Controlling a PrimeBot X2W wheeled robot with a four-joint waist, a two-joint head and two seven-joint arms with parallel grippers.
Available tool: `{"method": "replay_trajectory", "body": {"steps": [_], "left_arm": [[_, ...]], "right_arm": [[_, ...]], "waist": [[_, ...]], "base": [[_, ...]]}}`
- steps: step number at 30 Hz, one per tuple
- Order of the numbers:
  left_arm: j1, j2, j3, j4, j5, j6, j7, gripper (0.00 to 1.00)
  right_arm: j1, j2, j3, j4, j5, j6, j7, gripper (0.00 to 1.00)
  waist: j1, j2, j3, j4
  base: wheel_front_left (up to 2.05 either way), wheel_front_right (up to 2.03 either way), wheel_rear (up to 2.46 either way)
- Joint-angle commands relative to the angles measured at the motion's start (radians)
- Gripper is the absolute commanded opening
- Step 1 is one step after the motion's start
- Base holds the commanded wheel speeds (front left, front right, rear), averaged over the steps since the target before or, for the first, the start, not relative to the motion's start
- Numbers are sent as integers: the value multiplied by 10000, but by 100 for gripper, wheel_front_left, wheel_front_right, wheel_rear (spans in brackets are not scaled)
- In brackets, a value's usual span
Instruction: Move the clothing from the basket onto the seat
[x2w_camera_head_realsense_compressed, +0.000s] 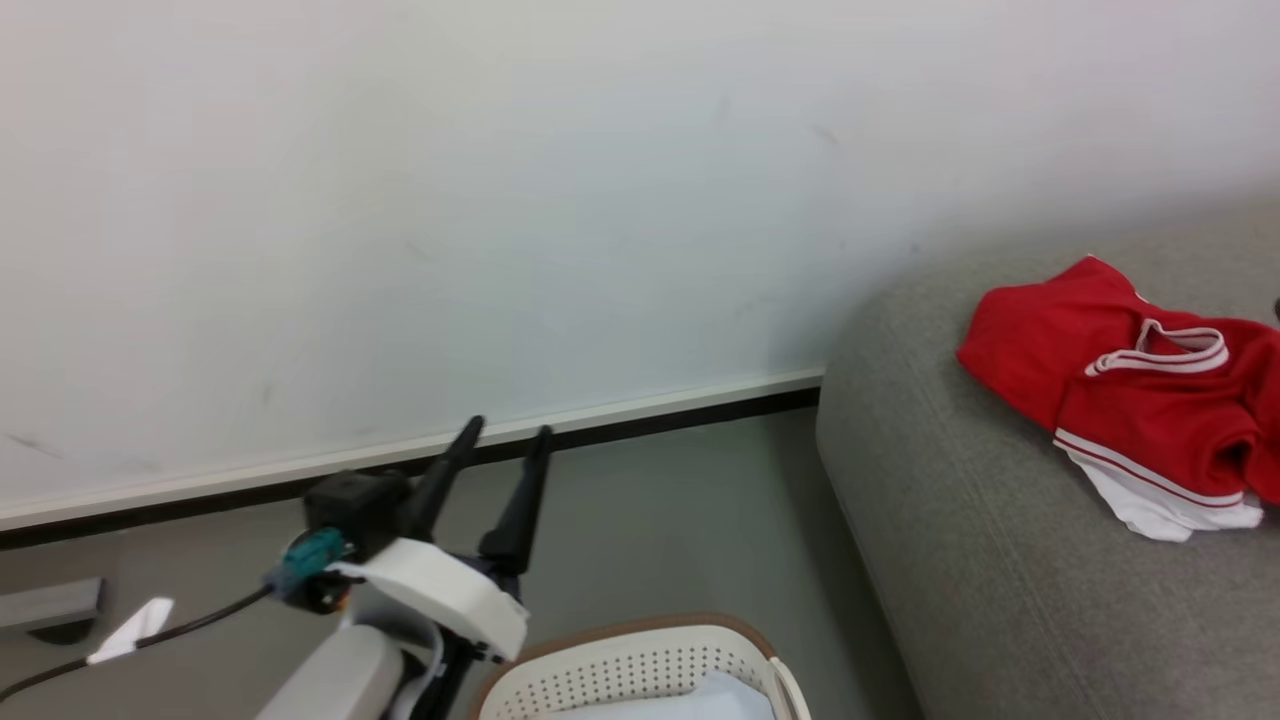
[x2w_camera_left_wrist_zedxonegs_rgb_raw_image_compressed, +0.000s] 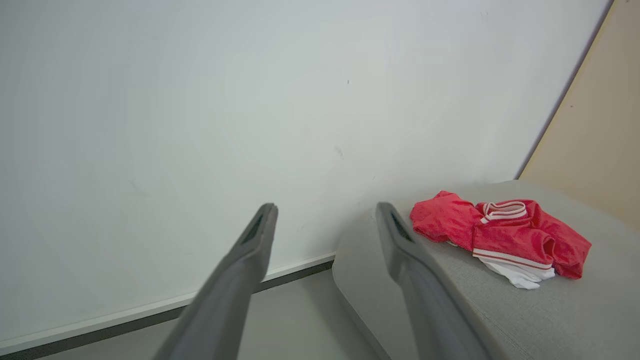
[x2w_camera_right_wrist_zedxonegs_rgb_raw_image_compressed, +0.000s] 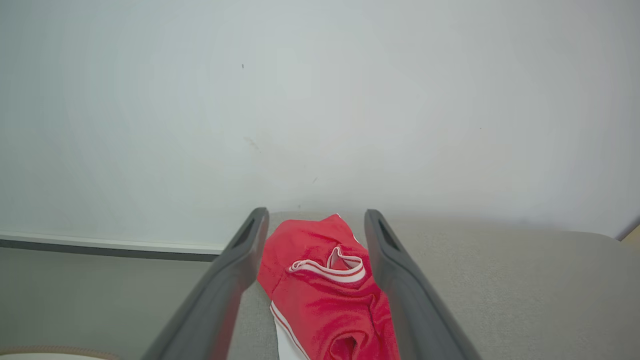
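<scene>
Red clothing (x2w_camera_head_realsense_compressed: 1130, 385) with white striped trim and a white section lies crumpled on the grey seat (x2w_camera_head_realsense_compressed: 960, 540) at the right. It also shows as clothing (x2w_camera_left_wrist_zedxonegs_rgb_raw_image_compressed: 500, 235) on the seat (x2w_camera_left_wrist_zedxonegs_rgb_raw_image_compressed: 575, 310) in the left wrist view. My left gripper (x2w_camera_head_realsense_compressed: 508, 432) is open and empty, raised above the floor left of the seat, just beyond the basket (x2w_camera_head_realsense_compressed: 640, 665). The basket's far rim peeks up at the bottom edge, something pale inside it. My right gripper (x2w_camera_right_wrist_zedxonegs_rgb_raw_image_compressed: 316, 216) is open, with the clothing (x2w_camera_right_wrist_zedxonegs_rgb_raw_image_compressed: 325, 290) lying on the seat (x2w_camera_right_wrist_zedxonegs_rgb_raw_image_compressed: 525, 285) below and between its fingers, apart from them.
A white wall (x2w_camera_head_realsense_compressed: 500, 200) with a white and dark baseboard (x2w_camera_head_realsense_compressed: 600, 425) runs behind everything. Grey floor (x2w_camera_head_realsense_compressed: 680, 520) lies between basket, wall and seat. A cable (x2w_camera_head_realsense_compressed: 150, 635) and a grey object (x2w_camera_head_realsense_compressed: 50, 605) sit at the lower left. A beige panel (x2w_camera_left_wrist_zedxonegs_rgb_raw_image_compressed: 600, 125) stands beyond the seat.
</scene>
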Motion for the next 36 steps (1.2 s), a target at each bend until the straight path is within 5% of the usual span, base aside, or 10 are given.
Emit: {"method": "replay_trajectory", "body": {"steps": [1,11,22,28,36], "left_arm": [[305,142,285,-91,-8,78,-2,100],[1614,107,2422,-591,19,619,-2,100],[3117,-324,3685,-548,1192,531,-3,100],[3557,-917,4236,-319,1865,275,-3,100],[3853,-1571,5058,-240,2875,-306,-3,100]], "right_arm": [[332,128,-109,-288,-30,-23,-280,100],[2276,1678,-1711,-1565,-1572,-23,-2711,100],[5037,4305,-3307,-2172,-2650,-23,-3446,100],[5572,5503,-3419,-2086,-3592,-23,-3511,100],[5685,6053,-3404,-2081,-4233,-23,-3494,100]], "waist": [[4,0,-229,306],[4,0,-379,1238],[4,0,-491,1878],[4,0,-448,2034],[4,0,-394,2102]], "base": [[0,0,0],[0,0,0],[0,0,0],[0,0,0],[0,0,0]]}}
